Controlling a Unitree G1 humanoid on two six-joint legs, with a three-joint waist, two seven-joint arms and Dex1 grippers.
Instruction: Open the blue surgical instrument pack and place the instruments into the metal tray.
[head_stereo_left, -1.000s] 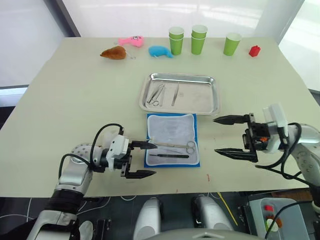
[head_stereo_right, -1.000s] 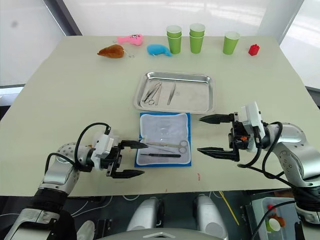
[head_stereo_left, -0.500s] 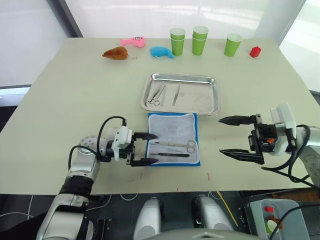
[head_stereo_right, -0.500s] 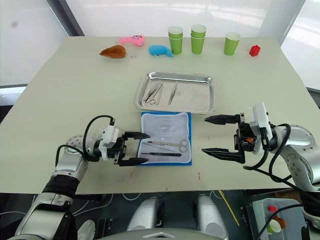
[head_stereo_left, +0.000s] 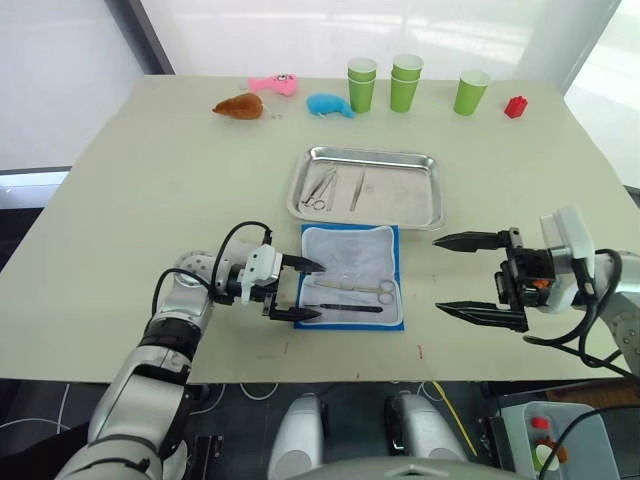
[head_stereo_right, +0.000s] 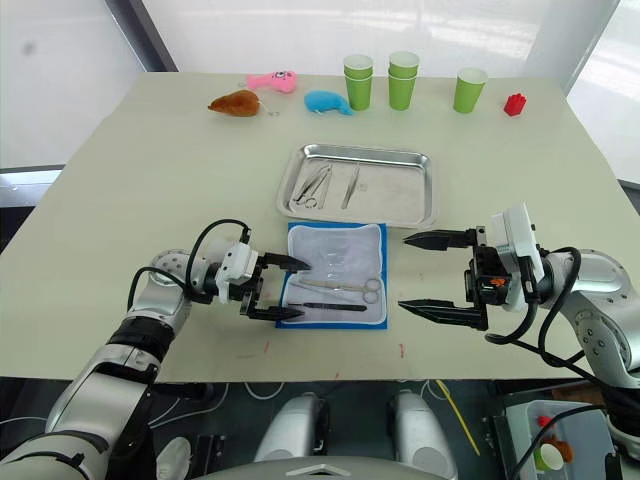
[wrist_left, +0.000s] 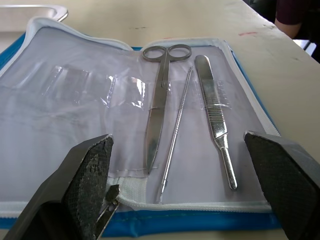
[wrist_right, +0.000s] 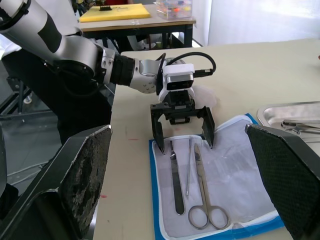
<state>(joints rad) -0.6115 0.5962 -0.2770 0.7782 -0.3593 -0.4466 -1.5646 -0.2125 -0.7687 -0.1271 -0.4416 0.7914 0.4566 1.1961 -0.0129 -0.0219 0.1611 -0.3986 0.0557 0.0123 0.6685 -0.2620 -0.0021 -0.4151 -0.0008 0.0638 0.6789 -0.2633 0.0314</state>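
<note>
Steel scissors (wrist_left: 159, 107) lie between left claw (head_stereo_left: 306, 290) tips

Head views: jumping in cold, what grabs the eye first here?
The pack lies open mid-table, near the front edge, with scissors, a thin probe and a flat-handled tool on its pale lining. The left gripper is open at the pack's left edge, its fingers either side of the tool tips. Behind the pack the tray already holds a few instruments; the right gripper hangs wide open to the pack's right.

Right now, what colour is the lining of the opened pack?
Pale grey-white, edged in blue; the blue surgical instrument pack shows it best in the left wrist view.
</note>
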